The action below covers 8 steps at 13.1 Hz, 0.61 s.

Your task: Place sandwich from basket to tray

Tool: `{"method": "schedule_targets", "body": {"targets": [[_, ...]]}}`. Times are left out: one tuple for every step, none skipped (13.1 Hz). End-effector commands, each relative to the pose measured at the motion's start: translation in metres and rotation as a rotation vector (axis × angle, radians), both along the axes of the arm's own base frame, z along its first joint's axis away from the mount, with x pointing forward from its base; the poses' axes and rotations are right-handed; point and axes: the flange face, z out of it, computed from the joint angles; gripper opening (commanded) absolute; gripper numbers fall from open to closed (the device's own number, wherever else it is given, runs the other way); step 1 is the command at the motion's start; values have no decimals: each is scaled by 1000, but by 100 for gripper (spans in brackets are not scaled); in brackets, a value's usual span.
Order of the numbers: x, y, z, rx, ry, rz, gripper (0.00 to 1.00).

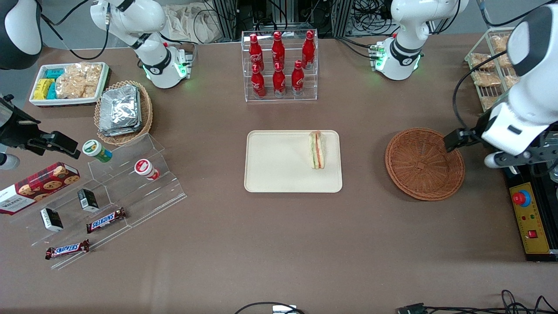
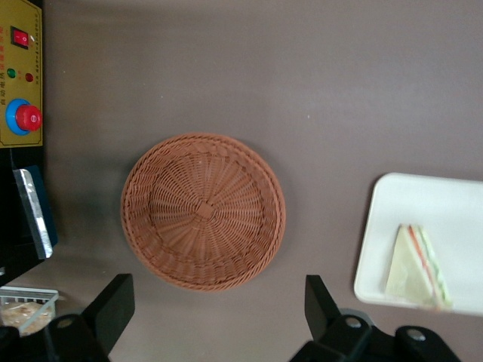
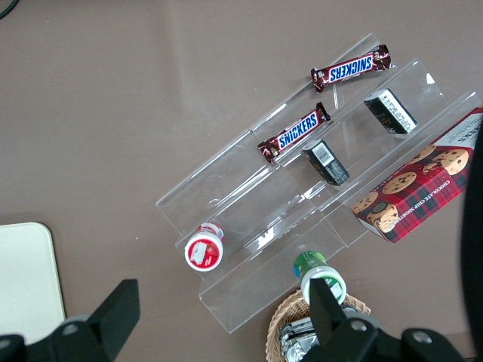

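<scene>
The sandwich (image 1: 317,150), a wrapped wedge with green and orange-red layers, lies on the cream-beige tray (image 1: 279,168) at the tray's end nearest the working arm. It also shows in the left wrist view (image 2: 417,264) on the tray (image 2: 441,207). The reddish-brown wicker basket (image 1: 424,163) is empty, as the left wrist view shows too (image 2: 204,211). My left gripper (image 1: 455,139) hangs high above the basket's rim toward the working arm's end. In the wrist view the gripper (image 2: 216,309) is open and empty, and the basket's rim lies just past its fingertips (image 2: 113,300).
A clear rack of red bottles (image 1: 279,65) stands farther from the camera than the tray. A yellow control box (image 1: 529,222) and a wire rack of packets (image 1: 490,65) sit at the working arm's end. Acrylic steps with snacks (image 1: 109,192) and a tan basket of foil packets (image 1: 123,111) lie toward the parked arm's end.
</scene>
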Motion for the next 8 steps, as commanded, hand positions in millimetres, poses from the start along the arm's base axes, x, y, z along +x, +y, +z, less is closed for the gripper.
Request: {"method": "schedule_targets", "body": {"targets": [[-24, 6, 21, -24, -7, -100, 100], [-30, 6, 29, -22, -11, -101, 100], [-32, 6, 33, -21, -17, -101, 100], [-34, 5, 35, -20, -17, -102, 100], [-35, 6, 35, -20, -8, -101, 100], [-37, 5, 36, -19, -9, -102, 100], [-37, 5, 37, -19, -11, -102, 100], [-37, 6, 37, -19, -8, -98, 100]]}}
